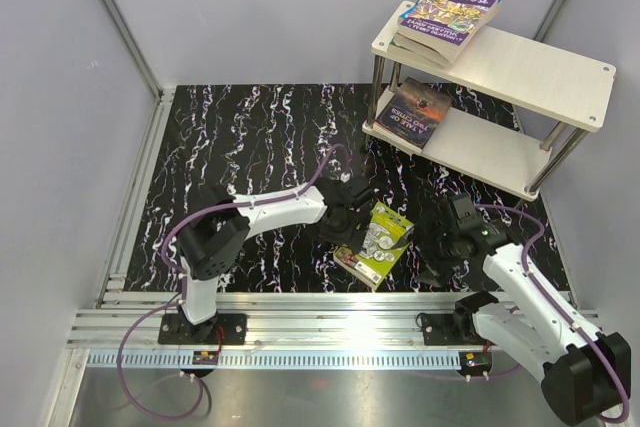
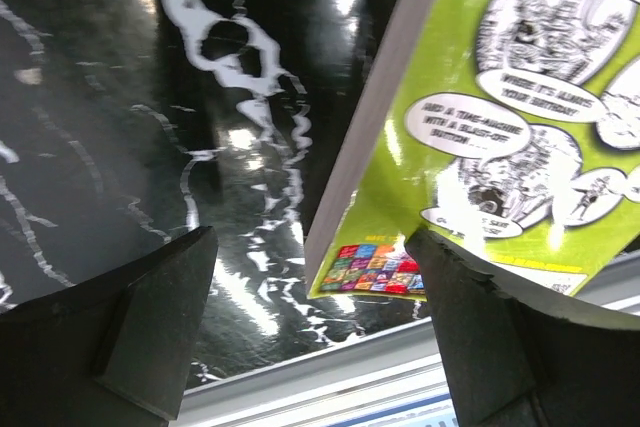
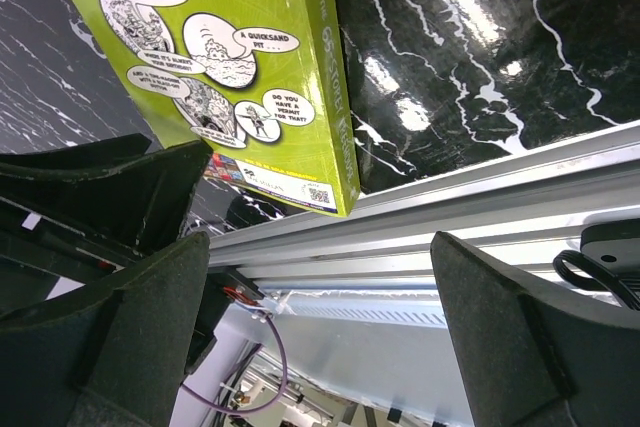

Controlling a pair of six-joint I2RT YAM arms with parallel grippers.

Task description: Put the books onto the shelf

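so layout-wise: the shelf (image 1: 540, 77) sits at the far right corner of the table (image 1: 250, 127), up against the right wall. a stack of books (image 1: 447, 19) lies on the left end of its top board, and a single book (image 1: 414, 112) lies on the left end of the lower board, right underneath. one loose book (image 1: 377, 242) is on the table near the front, about in the middle, just behind the rail (image 1: 330, 312) running along the near edge. the left gripper (image 2: 312, 237) is just left of that book with the book's corner in between its fingers, and the right gripper (image 3: 320, 247) is off to its right, near but apart.
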